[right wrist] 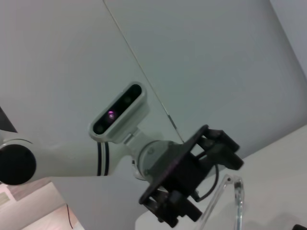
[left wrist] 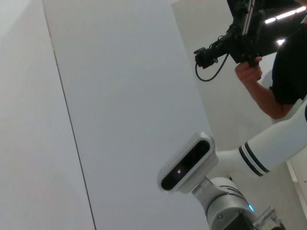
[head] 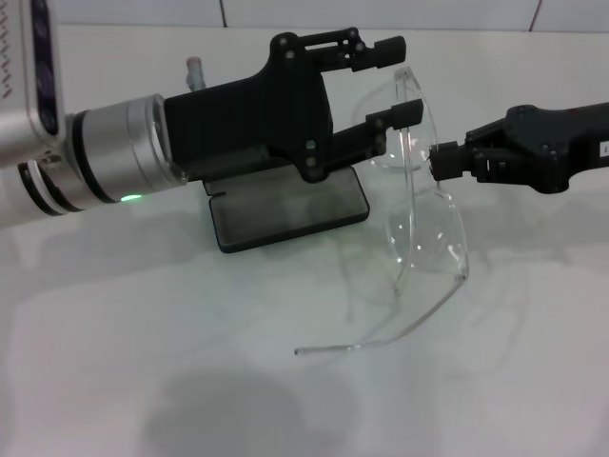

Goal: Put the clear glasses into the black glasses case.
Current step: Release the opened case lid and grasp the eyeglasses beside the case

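My left gripper (head: 404, 81) reaches in from the left of the head view, held above the white bench (head: 143, 362), fingers (head: 390, 45) spread apart with one near the top of the clear glasses (head: 428, 238) frame and the other at the frame's upper arm hinge; whether they actually touch the plastic I can't tell. My right gripper (head: 430, 160) comes in from the right, tip right against the glasses' frame near the bridge, and its fingers are clamped on it. The clear glasses are lifted and tilted between the two grippers, lens hanging down on the right of the case, one long thin arm sweeping down and left well above the bench. The black glasses case (head: 285, 205) sits open on the bench under and behind my left gripper, grey lining up, lid side mostly hidden by the gripper body. No lettering readable on the case. A green light glows on my left wrist ring (head: 131, 198). Left wrist view shows only a wall, my right arm's camera housing (left wrist: 187, 163) and a person's hand holding a black camera (left wrist: 240, 33). Right wrist view shows my left gripper (right wrist: 192, 191) farther off with a bit of the clear glasses (right wrist: 237, 191) beside it. No brand text legible anywhere.
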### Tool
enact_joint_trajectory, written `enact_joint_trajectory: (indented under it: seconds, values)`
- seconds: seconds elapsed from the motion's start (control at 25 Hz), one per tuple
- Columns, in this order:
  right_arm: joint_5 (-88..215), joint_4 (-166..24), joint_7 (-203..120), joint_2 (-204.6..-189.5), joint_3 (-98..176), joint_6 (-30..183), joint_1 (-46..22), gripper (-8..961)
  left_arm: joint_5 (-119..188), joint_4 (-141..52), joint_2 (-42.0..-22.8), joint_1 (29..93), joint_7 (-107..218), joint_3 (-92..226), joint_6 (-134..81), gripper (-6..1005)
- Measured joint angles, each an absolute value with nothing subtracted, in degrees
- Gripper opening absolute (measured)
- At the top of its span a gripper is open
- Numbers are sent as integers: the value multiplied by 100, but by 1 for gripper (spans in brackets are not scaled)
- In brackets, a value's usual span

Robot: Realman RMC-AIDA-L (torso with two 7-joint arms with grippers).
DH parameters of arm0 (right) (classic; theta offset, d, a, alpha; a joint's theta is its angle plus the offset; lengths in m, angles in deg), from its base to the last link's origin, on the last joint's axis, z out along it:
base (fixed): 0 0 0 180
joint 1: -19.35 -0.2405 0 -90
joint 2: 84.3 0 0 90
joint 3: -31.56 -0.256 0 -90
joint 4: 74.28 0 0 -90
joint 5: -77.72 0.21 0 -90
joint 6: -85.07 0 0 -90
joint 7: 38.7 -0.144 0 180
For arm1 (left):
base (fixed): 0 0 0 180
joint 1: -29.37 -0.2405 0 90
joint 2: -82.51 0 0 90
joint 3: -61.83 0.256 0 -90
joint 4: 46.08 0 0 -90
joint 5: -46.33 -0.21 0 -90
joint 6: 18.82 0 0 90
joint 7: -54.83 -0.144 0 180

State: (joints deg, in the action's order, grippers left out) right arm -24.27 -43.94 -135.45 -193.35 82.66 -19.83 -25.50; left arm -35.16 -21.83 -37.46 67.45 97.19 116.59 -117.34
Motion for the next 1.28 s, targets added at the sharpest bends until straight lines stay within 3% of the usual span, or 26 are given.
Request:
enact_joint_trajectory:
  seconds: [0.36,0.96,1.28]
  values:
    - [-2412,-4396,-13539,-19377,8248,-2108,-2541,28,-3498,-2201,-3767,6829,9713,11870,-11570,481]
    - [-2521,-4250,-12909,-19297,7283,-1343,-1918,9,-2975,-2124,-3668,6502,9769,11733,-11633,481]
    - [-3054,-3843,-12570,-19539,7521,-861,-1993,14,-3015,-2221,-3708,6469,9790,11728,-11168,480]
